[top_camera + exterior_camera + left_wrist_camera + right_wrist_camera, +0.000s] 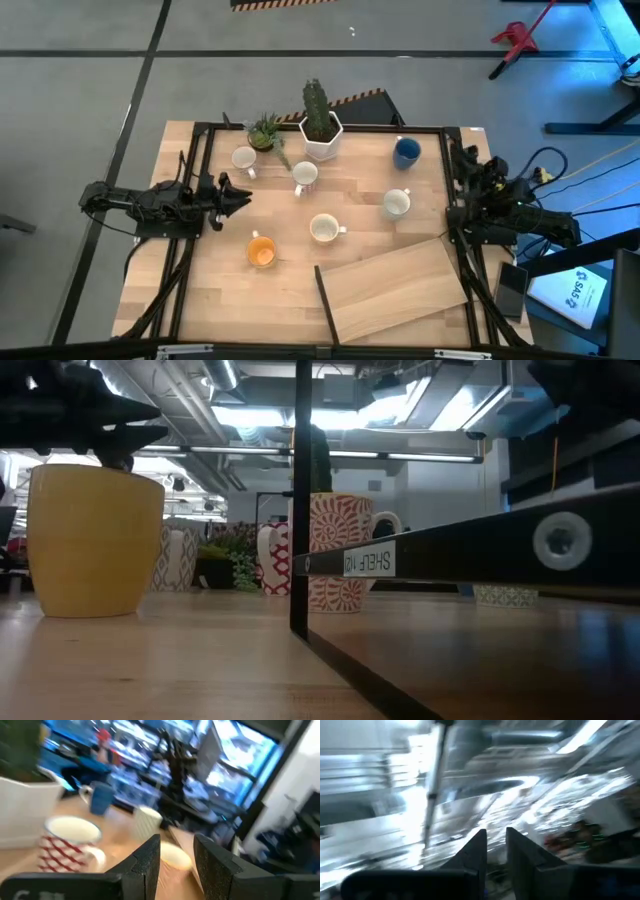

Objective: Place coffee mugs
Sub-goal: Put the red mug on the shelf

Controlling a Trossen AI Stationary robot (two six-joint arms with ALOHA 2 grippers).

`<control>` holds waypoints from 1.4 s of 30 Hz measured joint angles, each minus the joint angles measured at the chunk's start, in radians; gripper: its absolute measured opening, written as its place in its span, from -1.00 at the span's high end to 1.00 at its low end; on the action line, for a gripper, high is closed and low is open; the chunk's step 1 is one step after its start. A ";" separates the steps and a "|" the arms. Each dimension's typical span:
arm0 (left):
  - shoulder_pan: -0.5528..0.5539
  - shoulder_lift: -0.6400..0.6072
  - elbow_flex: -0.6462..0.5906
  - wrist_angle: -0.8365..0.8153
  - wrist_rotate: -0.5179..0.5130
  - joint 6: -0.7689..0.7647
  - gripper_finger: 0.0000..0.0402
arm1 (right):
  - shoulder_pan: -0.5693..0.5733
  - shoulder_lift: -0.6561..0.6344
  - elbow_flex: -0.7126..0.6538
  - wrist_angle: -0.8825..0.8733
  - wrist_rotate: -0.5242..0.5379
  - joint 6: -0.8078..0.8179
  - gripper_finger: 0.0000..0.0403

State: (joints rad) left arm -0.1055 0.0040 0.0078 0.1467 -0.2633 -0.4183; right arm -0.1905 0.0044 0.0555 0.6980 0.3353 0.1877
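Left gripper (243, 197) nearest the mugs; fingers released, grasping nothing.

The orange mug (261, 251) stands upright on the counter (380, 240), just ahead of the left fingers and to one side; the white mugs (323, 229) and the dark blue mug (406, 152) lie farther ahead. Right gripper (495, 851) moves at the counter's right edge, fingers slightly parted, empty, pointing away from the mugs.

The tabletop (210, 290) is pale wood planking with a smooth, faintly sheened finish. The loose shelf board (395, 290) at five o'clock is light wood, black-edged. The orange mug (261, 252) looks glazed and smooth; the patterned mug (340, 550) is glossy ceramic.
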 joint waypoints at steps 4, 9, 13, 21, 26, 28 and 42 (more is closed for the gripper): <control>0.000 0.000 0.000 0.007 -0.141 -0.014 0.44 | 0.000 0.000 0.003 0.007 0.126 -0.066 0.72; 0.001 0.000 0.000 0.006 -0.294 -0.013 0.44 | 0.000 0.000 0.003 -0.021 0.156 -0.102 0.72; 0.000 0.000 0.000 0.049 -0.345 -0.017 0.44 | 0.000 0.000 0.003 -0.029 0.170 -0.115 0.72; 0.001 0.004 0.026 0.156 -0.398 -0.091 0.44 | 0.000 0.022 0.004 -0.096 0.172 -0.173 0.70; 0.000 0.026 0.185 0.106 -0.281 0.087 0.44 | 0.000 0.083 0.004 -0.137 0.224 -0.174 0.50; 0.000 0.060 0.251 0.094 -0.247 0.159 0.44 | 0.000 0.114 0.004 -0.134 0.231 -0.175 0.36; 0.001 0.482 0.730 -0.779 -0.358 0.230 0.44 | 0.001 0.177 0.052 -0.122 0.200 -0.239 -0.23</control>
State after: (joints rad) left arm -0.1047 0.4861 0.7382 -0.6327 -0.6214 -0.1884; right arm -0.1898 0.1810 0.1073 0.5757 0.5355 -0.0510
